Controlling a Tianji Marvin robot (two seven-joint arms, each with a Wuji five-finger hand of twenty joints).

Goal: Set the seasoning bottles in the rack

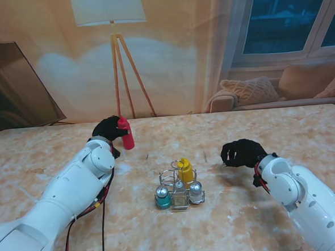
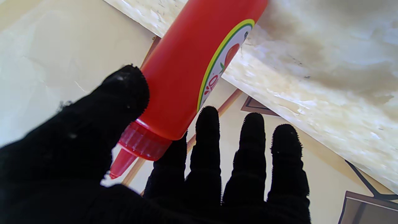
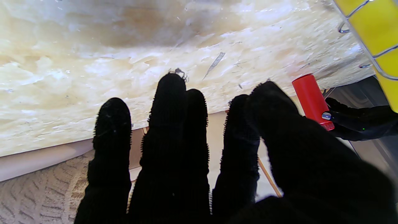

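The left hand closes thumb and fingers loosely around the red bottle, far beyond the rack; the right hand hovers partly closed, empty. A slack grip could tip the bottle.

Red bottle: base cut off by left wrist frame edge; thumb covers part of body. Yellow bottle mostly out of right wrist frame. Rack wires thin; free slots possibly two, unclear.
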